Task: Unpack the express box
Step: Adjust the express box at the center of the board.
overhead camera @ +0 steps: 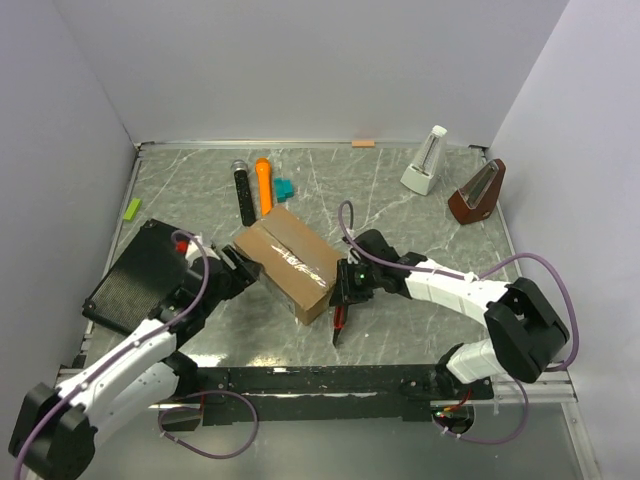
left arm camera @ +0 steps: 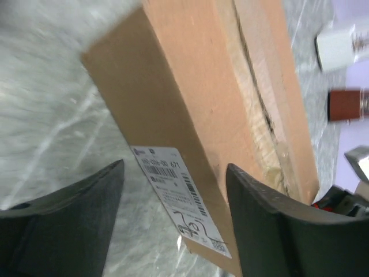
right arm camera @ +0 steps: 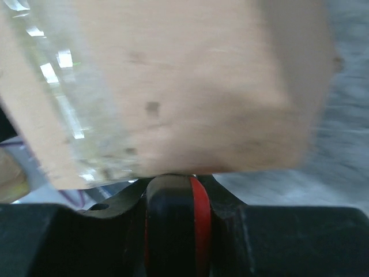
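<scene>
The express box [overhead camera: 287,262] sits mid-surface, turned on a diagonal, flaps down, and the clear tape along its top seam is catching the light. The left tool [overhead camera: 240,266] is right at the box's near-left end, spread wide. From the left wrist, the labelled end of the carton stands between the two dark fingers [left arm camera: 75,225], with grey marble showing between the left one and the cardboard, so there's no grip there.

Over on the other side, the right tool [overhead camera: 345,290] is up against the box's right end, jaws drawn narrow around a black-and-red object [right arm camera: 176,225] whose tip points back toward the arm bases. In the right wrist view that object sits just under the carton's lower edge, though blur hides whether they touch.

Off to the left lies a flat black ribbed case [overhead camera: 135,280], and behind the box are a black cylinder [overhead camera: 243,193], an orange cylinder [overhead camera: 264,185] and a teal block [overhead camera: 285,188].
</scene>
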